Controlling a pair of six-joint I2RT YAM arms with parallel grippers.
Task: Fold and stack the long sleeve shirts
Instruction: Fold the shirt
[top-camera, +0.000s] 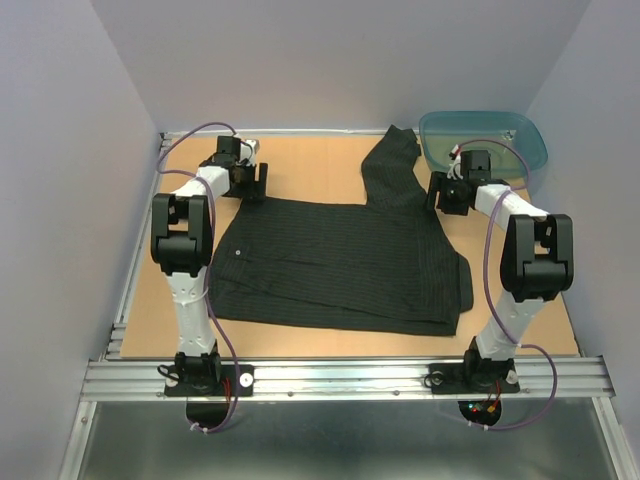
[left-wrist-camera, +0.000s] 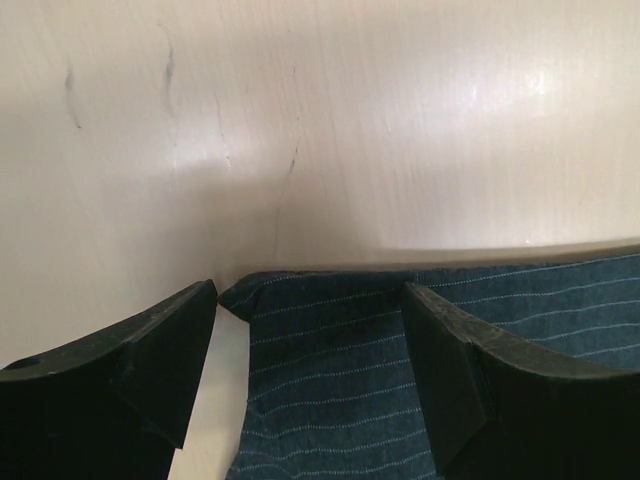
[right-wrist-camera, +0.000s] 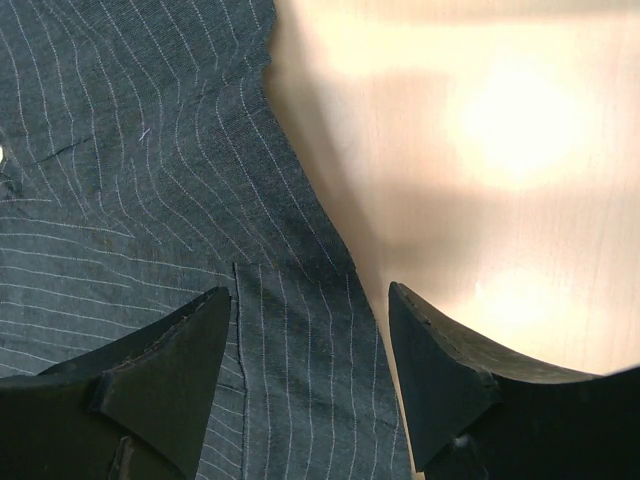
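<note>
Black pinstriped shirt (top-camera: 340, 265) lies flat at the centre of the tabletop (top-camera: 300, 160), its body spread from 9 to 3 o'clock. Layered edges at 5 o'clock suggest one part is already turned in. One sleeve (top-camera: 392, 170) runs out unfolded toward 12 o'clock, ending near the teal tub (top-camera: 484, 135) at 1 o'clock. Left tool (top-camera: 255, 188) stands wide over the shirt's 10 o'clock corner, gripping nothing. Right tool (top-camera: 441, 198) stands wide over the cloth edge at 2 o'clock, by the sleeve's root, likewise empty. Assessment: folding barely begun; the sleeve, the body folds and the stacking are outstanding; no second shirt visible
</note>
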